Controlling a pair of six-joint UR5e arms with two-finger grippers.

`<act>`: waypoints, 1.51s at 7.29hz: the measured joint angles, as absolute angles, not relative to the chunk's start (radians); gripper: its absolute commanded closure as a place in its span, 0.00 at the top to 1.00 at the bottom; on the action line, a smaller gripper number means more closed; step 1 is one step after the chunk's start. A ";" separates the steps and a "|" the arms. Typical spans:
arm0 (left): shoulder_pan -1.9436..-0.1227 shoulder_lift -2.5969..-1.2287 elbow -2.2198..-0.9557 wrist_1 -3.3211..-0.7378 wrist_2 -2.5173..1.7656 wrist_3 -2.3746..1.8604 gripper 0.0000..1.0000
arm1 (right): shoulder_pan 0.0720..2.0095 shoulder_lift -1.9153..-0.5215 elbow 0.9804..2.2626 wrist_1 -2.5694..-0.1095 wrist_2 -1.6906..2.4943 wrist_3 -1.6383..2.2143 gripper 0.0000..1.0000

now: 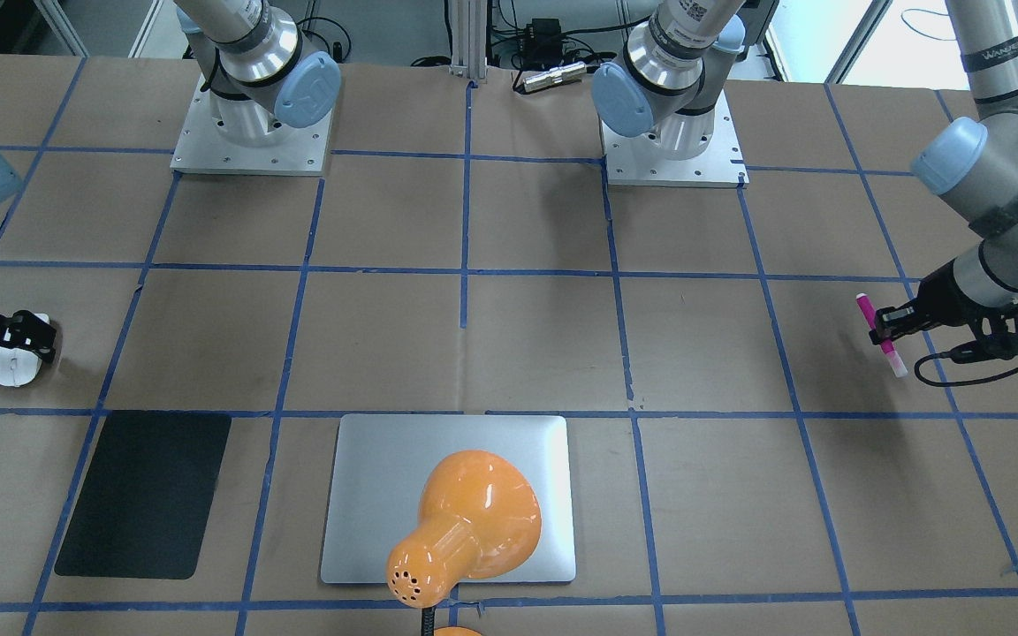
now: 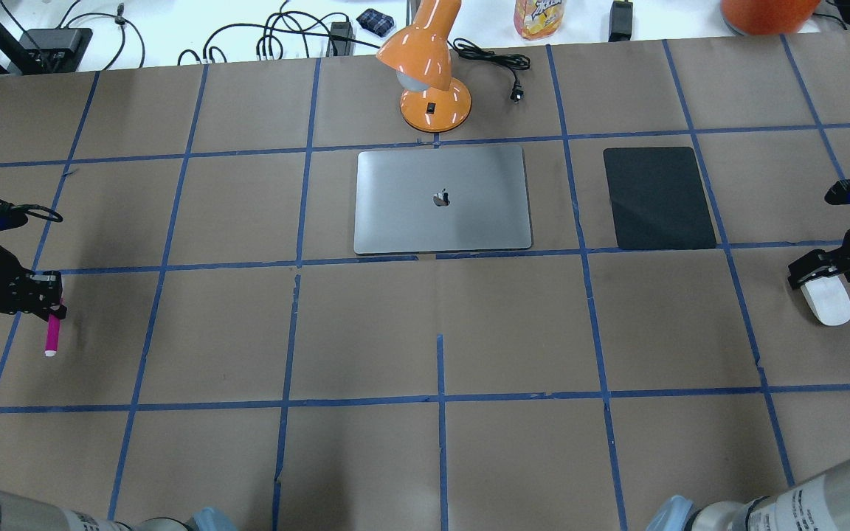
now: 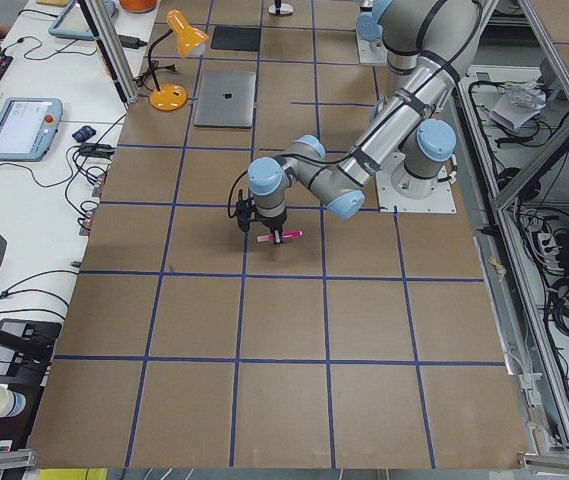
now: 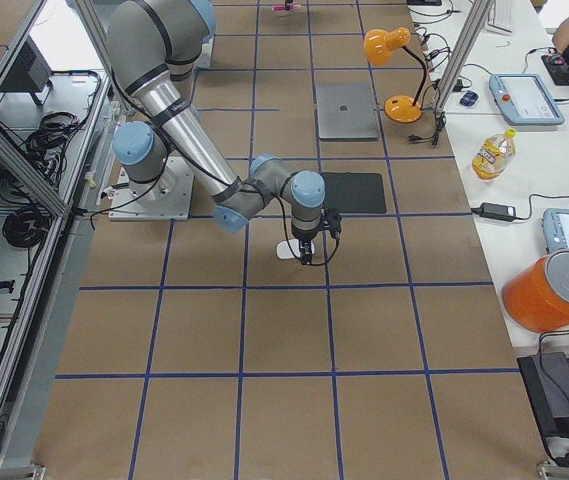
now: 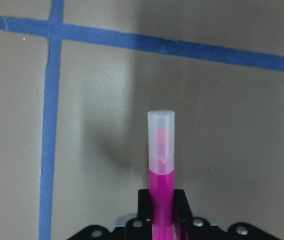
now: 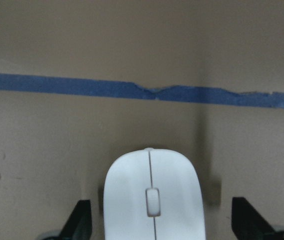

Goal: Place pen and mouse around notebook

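Left gripper (image 2: 52, 297) pinches pen (image 2: 51, 338) for carrying; right gripper (image 2: 814, 274) has jaws spread astride mouse (image 2: 828, 304), ready to close; both well apart from notebook (image 2: 442, 214).

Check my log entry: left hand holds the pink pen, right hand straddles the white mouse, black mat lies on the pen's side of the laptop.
One error: the black mat lies on the side of the laptop nearer the mouse, not the pen; the overhead view shows it. The rest stands: left hand holds the pen, right hand straddles the mouse.
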State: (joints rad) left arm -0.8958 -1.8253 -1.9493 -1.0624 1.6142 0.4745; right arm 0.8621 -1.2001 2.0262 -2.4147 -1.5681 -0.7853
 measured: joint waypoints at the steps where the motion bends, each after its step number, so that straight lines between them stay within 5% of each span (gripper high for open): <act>1: -0.964 -1.768 -1.950 -1.144 1.605 0.354 0.00 | 0.863 -1.202 2.030 -2.417 -1.572 -0.785 0.51; 6: -1.472 -1.666 -1.936 -1.237 1.519 -0.414 0.00 | 0.883 -1.212 2.019 -2.420 -1.574 -0.768 0.45; 11: -1.721 -1.800 -1.889 -1.040 1.461 -1.122 0.00 | 1.087 -1.154 1.750 -2.240 -1.560 -0.559 0.50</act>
State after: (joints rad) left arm -1.7207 -1.8004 -1.8891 -1.0395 1.4607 -1.1215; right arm 1.0871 -1.1536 1.7496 -2.2396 -1.5603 -0.5589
